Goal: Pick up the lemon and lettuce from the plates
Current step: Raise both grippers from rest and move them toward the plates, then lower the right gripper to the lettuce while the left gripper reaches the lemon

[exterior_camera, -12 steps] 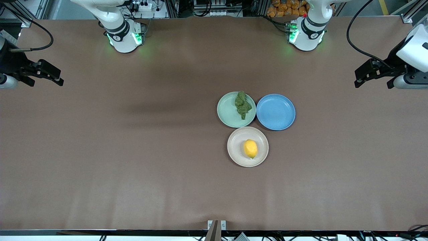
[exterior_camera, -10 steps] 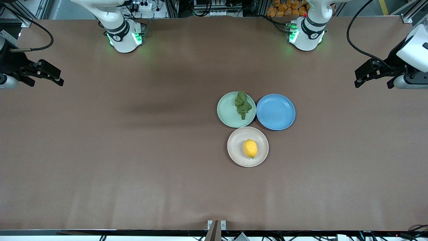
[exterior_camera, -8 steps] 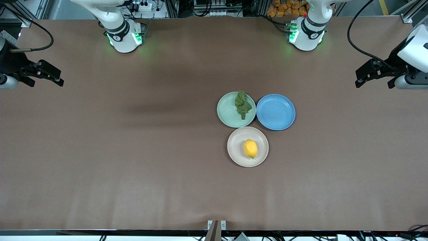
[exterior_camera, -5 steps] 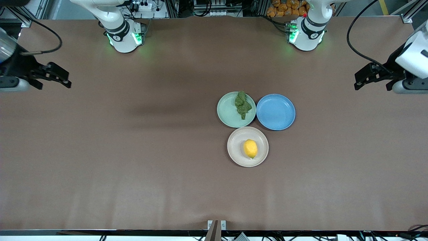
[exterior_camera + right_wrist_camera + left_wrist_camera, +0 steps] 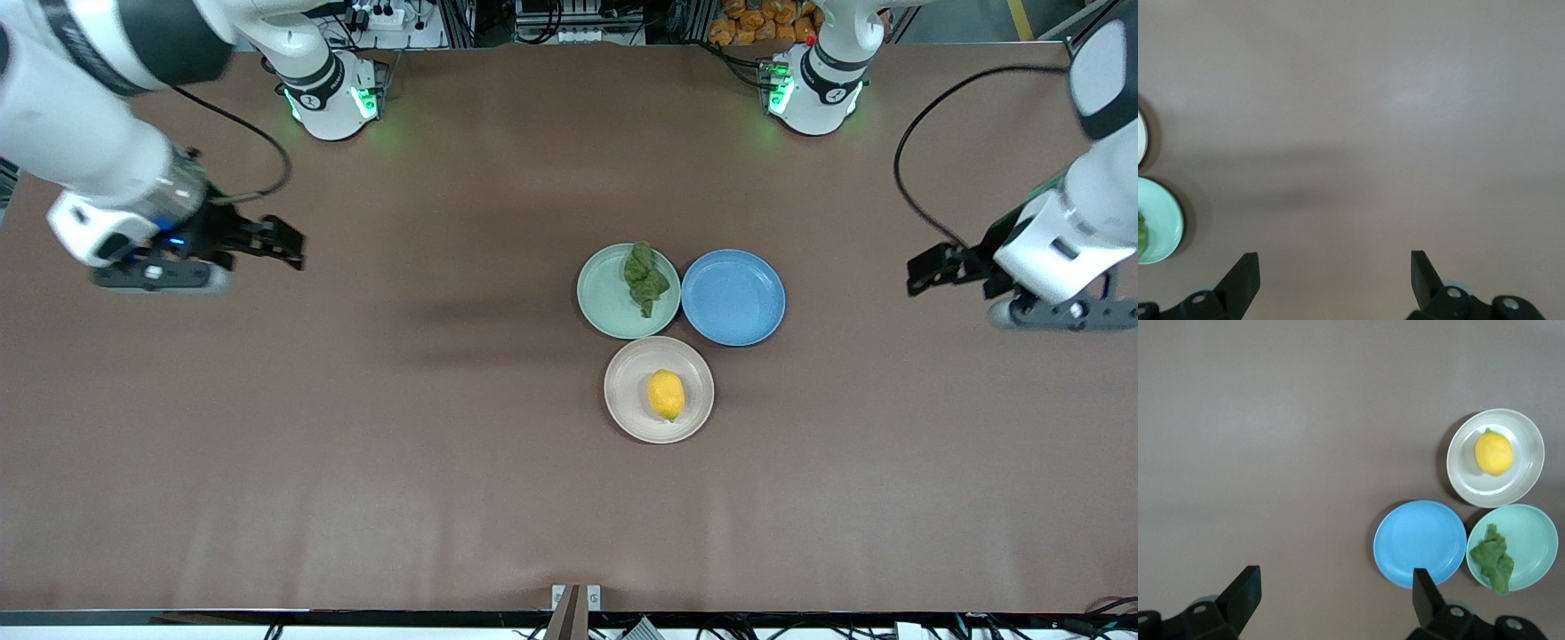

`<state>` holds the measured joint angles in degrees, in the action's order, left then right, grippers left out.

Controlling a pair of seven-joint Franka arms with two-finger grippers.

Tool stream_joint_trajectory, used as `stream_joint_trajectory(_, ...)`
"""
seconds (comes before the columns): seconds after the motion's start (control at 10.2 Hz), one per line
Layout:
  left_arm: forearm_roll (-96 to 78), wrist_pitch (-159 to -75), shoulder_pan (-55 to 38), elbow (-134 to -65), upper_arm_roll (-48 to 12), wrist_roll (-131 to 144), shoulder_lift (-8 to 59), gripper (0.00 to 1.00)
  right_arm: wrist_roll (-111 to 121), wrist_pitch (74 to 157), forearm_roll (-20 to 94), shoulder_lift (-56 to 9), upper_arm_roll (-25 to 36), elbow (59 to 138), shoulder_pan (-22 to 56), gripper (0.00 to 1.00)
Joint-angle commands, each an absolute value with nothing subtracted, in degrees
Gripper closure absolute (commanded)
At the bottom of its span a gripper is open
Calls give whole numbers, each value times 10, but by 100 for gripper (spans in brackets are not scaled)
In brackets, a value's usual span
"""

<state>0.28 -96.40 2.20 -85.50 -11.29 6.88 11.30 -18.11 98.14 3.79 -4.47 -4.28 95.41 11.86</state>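
The lemon (image 5: 666,395) is lying on the beige plate (image 5: 622,404) just below frame centre, long axis running roughly up the frame, with the lettuce (image 5: 645,278) above it on the mint plate (image 5: 600,298) beside a blue plate (image 5: 733,298). The left gripper (image 5: 925,271), jaws spread and empty, is hovering over bare table at the right edge, nearer the plates. The right gripper (image 5: 283,246), also spread, is hanging at upper left; no writing is readable.
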Motion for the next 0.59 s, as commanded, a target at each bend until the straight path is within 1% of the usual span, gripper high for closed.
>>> stream_joint_trajectory(0.0,-4,-1008,-3,-845,-114,113,154,0,-280,1014,54,-83,-40,946,176,0)
stream_joint_trajectory(0.49,-5,-1055,-34,-844,-115,105,207,0,-475,1121,55,-152,-40,946,307,0)
